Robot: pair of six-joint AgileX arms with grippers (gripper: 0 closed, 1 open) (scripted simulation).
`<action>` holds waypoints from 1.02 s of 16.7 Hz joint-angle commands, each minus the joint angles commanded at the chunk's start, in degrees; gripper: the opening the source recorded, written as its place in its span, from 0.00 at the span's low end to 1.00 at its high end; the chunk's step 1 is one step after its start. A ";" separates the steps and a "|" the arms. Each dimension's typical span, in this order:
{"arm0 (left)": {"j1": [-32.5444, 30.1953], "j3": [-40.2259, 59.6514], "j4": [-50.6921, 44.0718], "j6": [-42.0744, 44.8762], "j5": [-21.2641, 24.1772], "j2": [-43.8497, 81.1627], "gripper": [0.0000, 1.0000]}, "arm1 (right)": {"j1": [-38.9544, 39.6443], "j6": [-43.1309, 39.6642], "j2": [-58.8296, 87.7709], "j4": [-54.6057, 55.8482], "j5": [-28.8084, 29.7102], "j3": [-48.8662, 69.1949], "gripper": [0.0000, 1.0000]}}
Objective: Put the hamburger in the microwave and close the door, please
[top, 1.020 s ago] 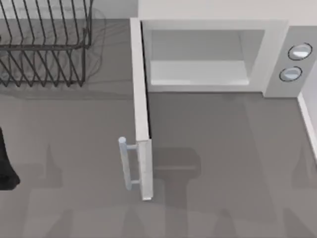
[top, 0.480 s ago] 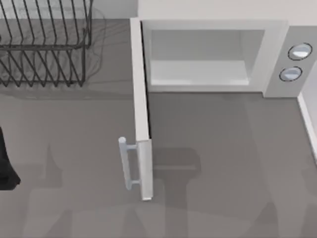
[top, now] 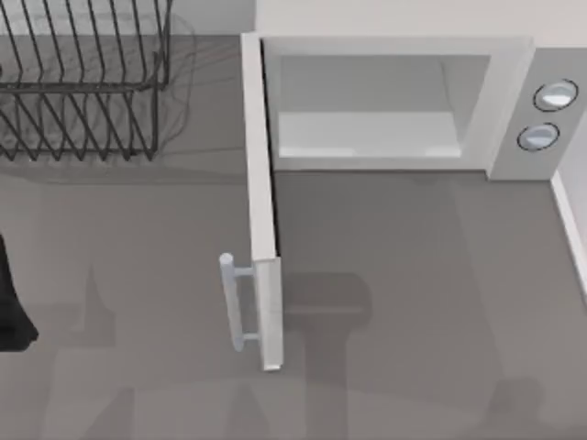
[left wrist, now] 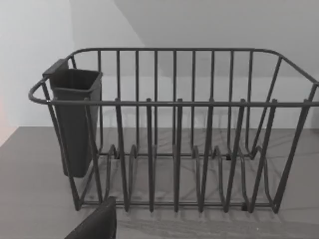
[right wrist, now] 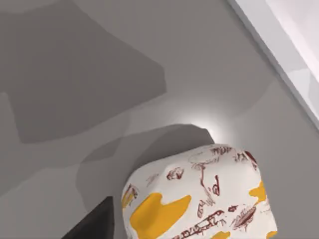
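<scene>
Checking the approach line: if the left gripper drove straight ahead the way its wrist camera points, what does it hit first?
Probably the black wire rack, which stands squarely ahead of the left gripper on the table, its near wall of upright wires first. Nothing shows between them; depth is unclear.

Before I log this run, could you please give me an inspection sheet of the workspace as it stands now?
Surface: grey table, with soft shadows near its front edge.
Job's things: microwave at the back right, pale cavity with nothing inside; door swung fully open toward the front, bar handle on its left face; hamburger close under the right wrist camera, whitish with orange-yellow blotches, held in the right gripper above the table.
Clutter: black wire rack at the back left, a dark cup hung on one end.
Grippers: a dark part of the left arm at the left edge; its jaws not judged.
Cables: nothing seen.
Surroundings: pale wall behind the rack.
</scene>
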 joint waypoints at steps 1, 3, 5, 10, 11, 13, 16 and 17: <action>0.00 0.00 0.00 0.00 0.00 0.00 1.00 | -1.25 -4.97 4.21 -2.83 -0.02 2.28 1.00; 0.00 0.00 0.00 0.00 0.00 0.00 1.00 | -3.52 -13.44 11.30 -7.68 0.02 6.62 1.00; 0.00 0.00 0.00 0.00 0.00 0.00 1.00 | -5.37 -19.90 16.59 -11.36 0.14 10.46 1.00; 0.00 0.00 0.00 0.00 0.00 0.00 1.00 | -7.50 -27.36 22.73 -15.14 0.37 15.40 1.00; 0.00 0.00 0.00 0.00 0.00 0.00 1.00 | -7.50 -27.36 22.73 -15.14 0.37 15.40 1.00; 0.00 0.00 0.00 0.00 0.00 0.00 1.00 | -7.50 -27.36 22.73 -15.14 0.37 15.40 1.00; 0.00 0.00 0.00 0.00 0.00 0.00 1.00 | -7.26 -27.20 23.09 -14.09 0.35 14.64 1.00; 0.00 0.00 0.00 0.00 0.00 0.00 1.00 | -7.28 -27.12 23.85 -12.76 0.36 13.88 1.00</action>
